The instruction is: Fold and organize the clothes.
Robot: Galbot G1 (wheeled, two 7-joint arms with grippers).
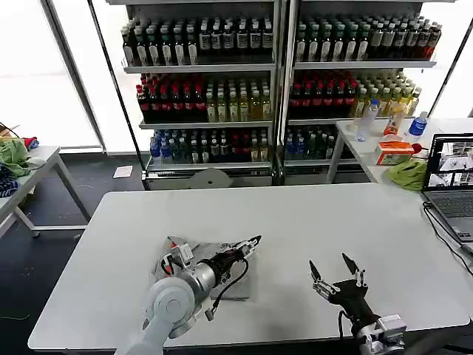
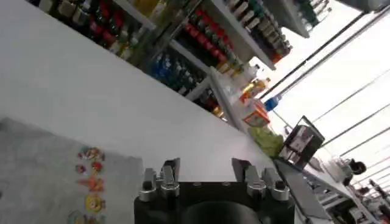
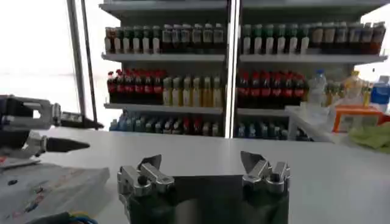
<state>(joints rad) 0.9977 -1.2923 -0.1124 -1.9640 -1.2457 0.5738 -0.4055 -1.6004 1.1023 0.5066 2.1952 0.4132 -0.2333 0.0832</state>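
One of the clothes, a folded light grey shirt [image 1: 235,287], lies on the white table [image 1: 295,214] near its front edge, partly hidden under my left arm. Its multicoloured print [image 2: 90,182] shows in the left wrist view. My left gripper [image 1: 253,246] [image 2: 204,167] hangs open just past the shirt's right edge, nothing between its fingers. The right gripper [image 1: 329,262] [image 3: 201,163] stands open over bare table to the right of the shirt, holding nothing. In the right wrist view the shirt [image 3: 42,189] and the left gripper [image 3: 61,134] appear off to one side.
A laptop [image 1: 451,185] sits at the table's right edge with a cable along it. A lime-green cloth [image 1: 408,174] and bottles lie on a side table behind. Shelves of drinks [image 1: 273,81] stand at the back. Green and blue fabrics [image 1: 13,159] rest on a small table far left.
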